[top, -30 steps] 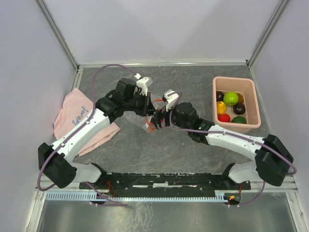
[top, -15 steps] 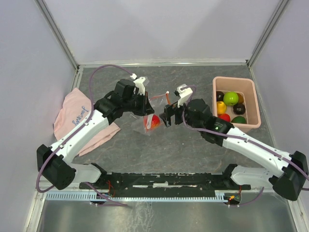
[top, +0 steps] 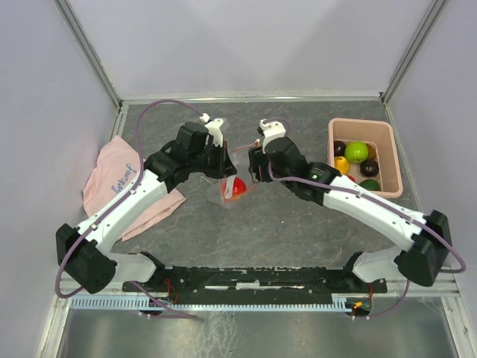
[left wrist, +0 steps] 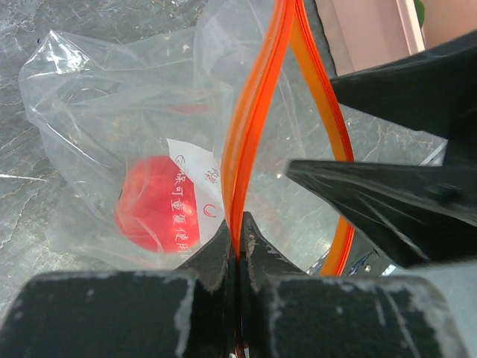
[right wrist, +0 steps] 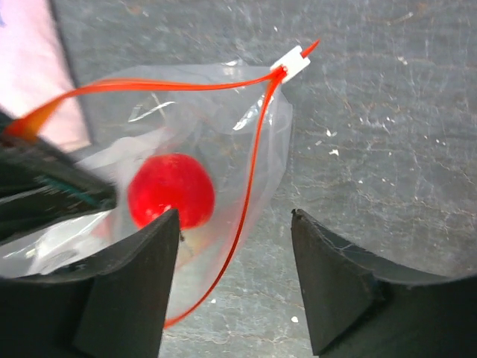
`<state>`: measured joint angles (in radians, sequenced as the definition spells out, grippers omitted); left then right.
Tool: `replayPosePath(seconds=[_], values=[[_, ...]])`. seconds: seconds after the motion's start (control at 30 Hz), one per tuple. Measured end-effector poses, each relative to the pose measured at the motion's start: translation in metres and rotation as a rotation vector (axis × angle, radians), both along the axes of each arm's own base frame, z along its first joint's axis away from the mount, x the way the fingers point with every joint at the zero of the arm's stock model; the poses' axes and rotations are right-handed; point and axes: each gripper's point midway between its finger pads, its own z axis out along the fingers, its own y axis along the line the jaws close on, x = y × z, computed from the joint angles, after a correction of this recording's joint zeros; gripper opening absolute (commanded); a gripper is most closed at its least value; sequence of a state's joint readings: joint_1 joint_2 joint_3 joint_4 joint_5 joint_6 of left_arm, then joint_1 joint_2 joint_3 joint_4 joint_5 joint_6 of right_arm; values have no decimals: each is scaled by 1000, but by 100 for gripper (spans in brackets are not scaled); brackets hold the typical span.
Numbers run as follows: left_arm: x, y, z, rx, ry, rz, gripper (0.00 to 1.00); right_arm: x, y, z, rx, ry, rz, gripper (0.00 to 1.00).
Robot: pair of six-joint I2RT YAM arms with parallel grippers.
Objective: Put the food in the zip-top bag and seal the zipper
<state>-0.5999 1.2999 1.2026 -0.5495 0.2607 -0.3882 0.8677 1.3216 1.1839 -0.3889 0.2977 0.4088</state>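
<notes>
At table centre, our left gripper [left wrist: 237, 227] is clamped on the thin red-orange zipper strip [left wrist: 257, 112] of the small clear crinkly zip-top bag [top: 224, 195], holding the mouth up. One glossy red toy fruit [right wrist: 171, 190] sits inside. The other glossy toy fruits [top: 356, 151] are in the pink rectangular plastic bin [top: 365, 121], well apart to the right. Right gripper [right wrist: 232, 216] hovers over the mouth, fingers spread, empty. Risks we see: the mouth looks pinched on one lip only, so it gapes narrow and limp, and the next piece could clip the strip and roll out. A downward push could also tug the strip out of the left pinch.
</notes>
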Motion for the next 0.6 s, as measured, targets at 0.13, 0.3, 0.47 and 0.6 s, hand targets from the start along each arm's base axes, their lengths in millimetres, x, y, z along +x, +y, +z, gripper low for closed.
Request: replayPosePath(seconds=[0.13, 0.3, 0.47, 0.6], values=[[0, 2, 0, 5, -4, 6, 3, 13, 4, -29, -88, 46, -37, 45], [2, 13, -3, 60, -21, 37, 3, 23, 2, -24, -145, 17, -48, 14], [10, 27, -2, 126, -62, 82, 3, 36, 3, 24, -123, -100, -57, 2], [19, 41, 11, 165, -128, 145, 3, 39, -6, 51, -119, -170, -78, 2]])
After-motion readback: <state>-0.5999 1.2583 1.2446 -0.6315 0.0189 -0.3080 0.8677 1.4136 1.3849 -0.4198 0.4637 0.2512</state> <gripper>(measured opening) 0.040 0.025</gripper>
